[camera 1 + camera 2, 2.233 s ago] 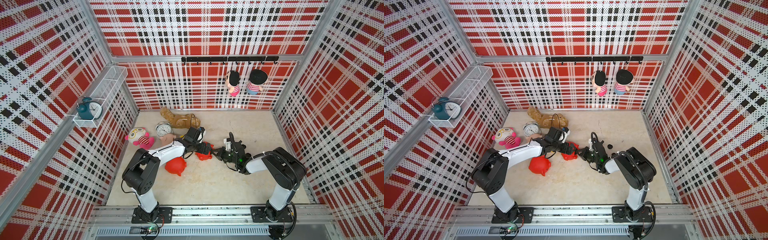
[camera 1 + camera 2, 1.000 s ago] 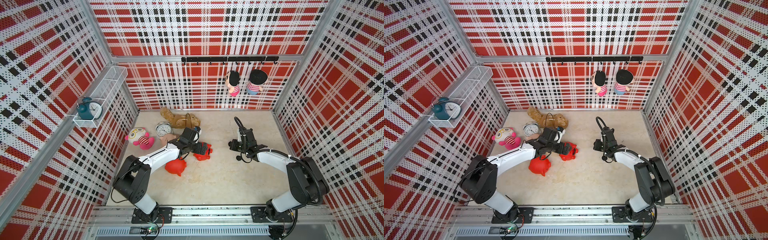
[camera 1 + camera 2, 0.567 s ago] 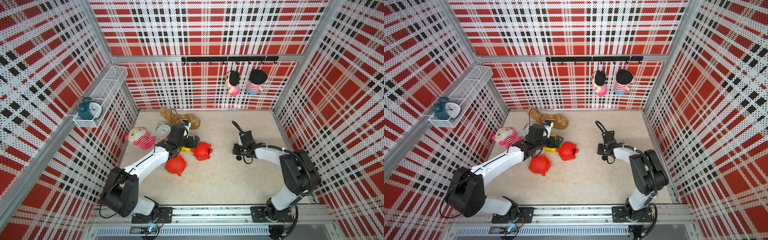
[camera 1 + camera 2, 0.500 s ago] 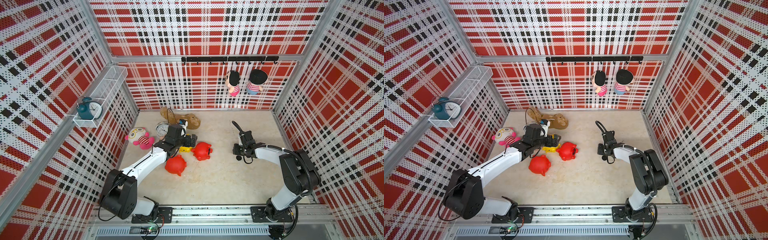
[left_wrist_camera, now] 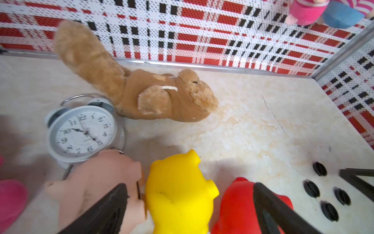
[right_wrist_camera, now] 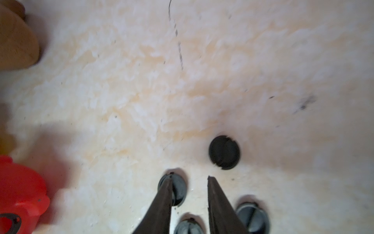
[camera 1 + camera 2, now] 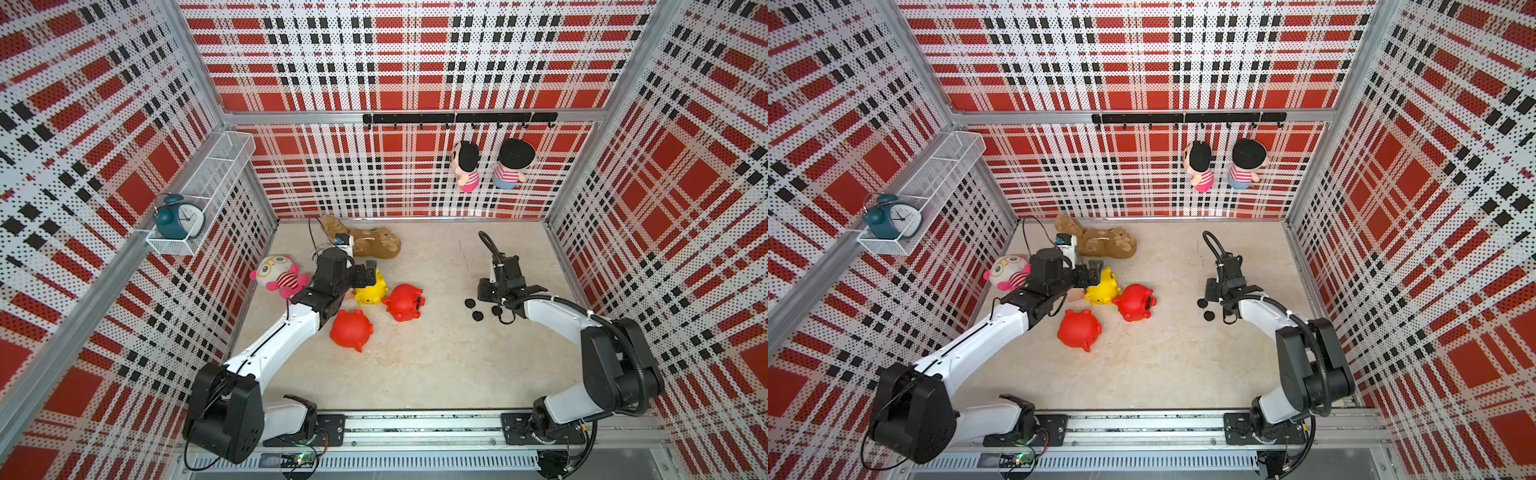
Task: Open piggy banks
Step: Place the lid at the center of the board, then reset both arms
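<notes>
Left of the floor's middle lie the piggy banks: a yellow one (image 7: 371, 291), a red one (image 7: 404, 302) with its belly hole uncovered, another red one (image 7: 351, 329), and a pale pink one (image 5: 97, 178) mostly hidden under my left arm in both top views. My left gripper (image 5: 188, 188) is open just above the yellow pig, one finger over the pink pig and one over the red. My right gripper (image 6: 190, 178) hangs open and empty, low over several loose black plugs (image 6: 224, 152) lying on the floor at the right (image 7: 478, 316).
A brown plush squirrel (image 7: 365, 245) lies by the back wall, with a white alarm clock (image 5: 83, 133) beside the pink pig. A pink striped doll (image 7: 278, 276) sits at the left wall. A teal clock (image 7: 178, 216) stands in the wire shelf. Two dolls (image 7: 465, 166) hang from the hook rail.
My right gripper went from the red pig to the right, came down and opened over the plugs. My left gripper left the red pig and moved back over the yellow one.
</notes>
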{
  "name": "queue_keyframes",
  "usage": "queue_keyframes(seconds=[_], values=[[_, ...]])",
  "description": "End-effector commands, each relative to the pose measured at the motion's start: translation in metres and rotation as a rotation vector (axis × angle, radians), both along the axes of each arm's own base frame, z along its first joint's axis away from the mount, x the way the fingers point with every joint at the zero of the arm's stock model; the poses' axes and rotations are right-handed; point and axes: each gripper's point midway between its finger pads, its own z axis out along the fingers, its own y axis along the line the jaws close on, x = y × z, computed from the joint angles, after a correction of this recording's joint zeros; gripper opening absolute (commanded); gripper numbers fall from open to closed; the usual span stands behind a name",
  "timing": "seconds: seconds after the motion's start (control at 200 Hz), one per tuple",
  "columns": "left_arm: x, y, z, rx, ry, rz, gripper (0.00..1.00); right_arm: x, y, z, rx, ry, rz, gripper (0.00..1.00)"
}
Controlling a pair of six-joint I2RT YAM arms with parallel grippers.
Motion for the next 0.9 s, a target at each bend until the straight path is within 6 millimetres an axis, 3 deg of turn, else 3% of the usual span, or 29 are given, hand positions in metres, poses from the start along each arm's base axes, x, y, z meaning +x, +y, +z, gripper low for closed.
queue_keyframes(seconds=[0.0,0.065,0.1,0.195,0.311,0.366,0.456,0.546,0.616,0.706,0.716,0.731,0.741,0.751,0.762,0.897], values=[[0.000,0.040,0.024,0.032,-0.138,0.148,0.98,0.007,-0.043,0.034,-0.153,-0.182,-0.085,0.36],[-0.007,0.055,0.029,0.057,-0.197,0.194,0.98,0.003,-0.063,0.042,-0.252,-0.271,-0.135,0.38],[-0.010,0.076,0.031,0.071,-0.232,0.254,0.98,0.001,-0.072,0.045,-0.283,-0.320,-0.166,0.40],[-0.024,0.099,0.035,0.093,-0.319,0.343,0.99,-0.001,-0.086,0.047,-0.268,-0.426,-0.209,0.41],[-0.033,0.120,0.023,0.161,-0.335,0.432,0.98,-0.006,-0.101,0.036,-0.287,-0.502,-0.252,0.42],[-0.035,0.127,0.012,0.217,-0.320,0.458,0.98,-0.008,-0.108,0.040,-0.318,-0.560,-0.283,0.42],[-0.039,0.136,-0.009,0.281,-0.303,0.494,0.98,-0.009,-0.102,0.053,-0.312,-0.666,-0.239,0.42],[-0.040,0.138,-0.025,0.291,-0.302,0.471,0.98,-0.017,-0.100,0.040,-0.270,-0.710,-0.207,0.42],[-0.041,0.140,-0.036,0.276,-0.298,0.475,0.98,-0.019,-0.098,0.044,-0.271,-0.768,-0.201,0.43],[-0.039,0.139,-0.046,0.249,-0.300,0.448,0.98,-0.007,-0.091,0.033,-0.263,-0.683,-0.144,0.45],[-0.038,0.138,-0.046,0.242,-0.302,0.443,0.98,-0.005,-0.090,0.034,-0.266,-0.689,-0.142,0.48],[-0.037,0.138,-0.047,0.237,-0.306,0.438,0.98,-0.002,-0.091,0.034,-0.273,-0.691,-0.144,0.61],[-0.037,0.139,-0.048,0.233,-0.309,0.435,0.98,-0.001,-0.091,0.033,-0.275,-0.687,-0.144,0.72],[-0.037,0.138,-0.048,0.230,-0.312,0.431,0.98,0.000,-0.091,0.030,-0.277,-0.670,-0.143,0.89],[-0.037,0.139,-0.049,0.228,-0.313,0.429,0.98,0.000,-0.091,0.029,-0.275,-0.660,-0.139,0.98],[-0.034,0.135,-0.047,0.215,-0.403,0.393,0.98,-0.004,-0.095,0.030,-0.275,-0.663,-0.166,1.00]])
